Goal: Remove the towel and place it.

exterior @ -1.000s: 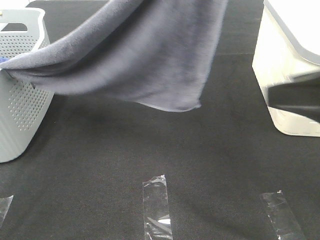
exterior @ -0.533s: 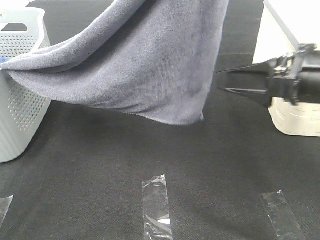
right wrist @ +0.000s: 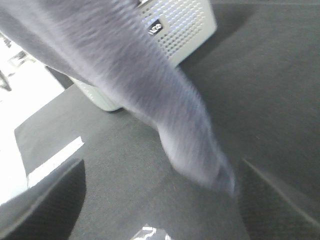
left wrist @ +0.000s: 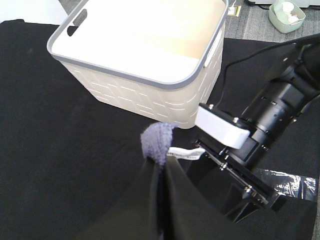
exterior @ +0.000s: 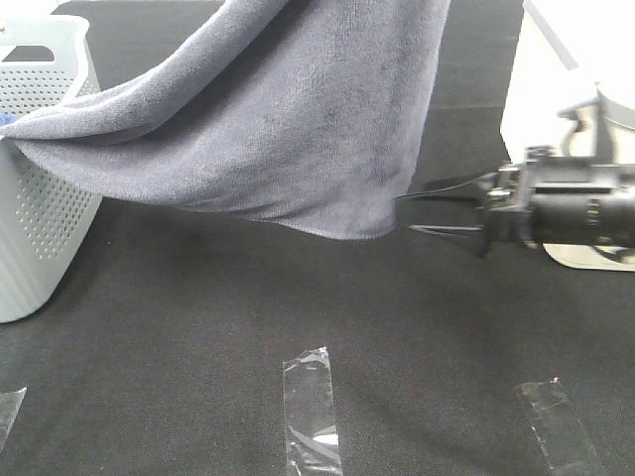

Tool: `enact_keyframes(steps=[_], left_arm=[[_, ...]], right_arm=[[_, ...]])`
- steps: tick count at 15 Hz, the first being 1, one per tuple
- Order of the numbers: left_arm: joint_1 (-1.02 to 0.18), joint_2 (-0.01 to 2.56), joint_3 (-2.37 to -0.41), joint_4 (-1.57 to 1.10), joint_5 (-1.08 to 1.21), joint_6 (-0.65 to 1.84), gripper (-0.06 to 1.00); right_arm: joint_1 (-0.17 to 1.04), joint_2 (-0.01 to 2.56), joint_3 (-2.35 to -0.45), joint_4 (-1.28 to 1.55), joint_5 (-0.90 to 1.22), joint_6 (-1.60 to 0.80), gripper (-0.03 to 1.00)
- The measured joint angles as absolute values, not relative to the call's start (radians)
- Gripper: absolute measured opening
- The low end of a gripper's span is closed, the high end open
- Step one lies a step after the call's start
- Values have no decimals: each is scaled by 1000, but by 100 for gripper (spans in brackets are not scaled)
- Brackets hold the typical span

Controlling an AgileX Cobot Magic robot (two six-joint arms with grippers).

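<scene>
The greyish-purple towel (exterior: 298,119) hangs in the air. One end lies over the grey perforated basket (exterior: 40,218) at the left, and the other rises out of the top of the exterior view. My left gripper (left wrist: 159,167) is out of the exterior view. In the left wrist view it is shut on a bunched corner of the towel (left wrist: 157,142). My right gripper (exterior: 405,212) reaches in from the right, open, with its tips at the towel's lower right corner. In the right wrist view the blurred towel (right wrist: 150,85) hangs between its spread fingers (right wrist: 45,200).
A white basket (exterior: 556,169) stands at the right, behind the right arm, and also shows in the left wrist view (left wrist: 140,55). A bit of blue cloth (exterior: 8,119) shows in the grey basket. Tape strips (exterior: 313,407) lie on the black tabletop near the front.
My right arm has come in from the right edge, moving left and down to the towel's lower right corner. The towel hangs much as before.
</scene>
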State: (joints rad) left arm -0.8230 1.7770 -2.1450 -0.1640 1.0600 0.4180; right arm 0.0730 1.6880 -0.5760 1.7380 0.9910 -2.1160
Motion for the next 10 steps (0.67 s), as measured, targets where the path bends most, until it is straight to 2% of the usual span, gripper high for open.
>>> enact_keyframes(steps=[4,8,9,10], left_arm=[[-823,1777,-2145,-164,1063,418,0],[-823,1777,-2145,-164,1065,418,0],[-823,1777,-2145,-162,1065,418,0],[-823,1777,-2145,-152,1065,418,0]], right_arm=[[179,1757,-654,1739,894,-2159,77],[184,1762,-686,1742,896,-2161,75],[184,1762,-688,1744,903,-2162,71],[184,1762,-688,1744,903,-2164,59]])
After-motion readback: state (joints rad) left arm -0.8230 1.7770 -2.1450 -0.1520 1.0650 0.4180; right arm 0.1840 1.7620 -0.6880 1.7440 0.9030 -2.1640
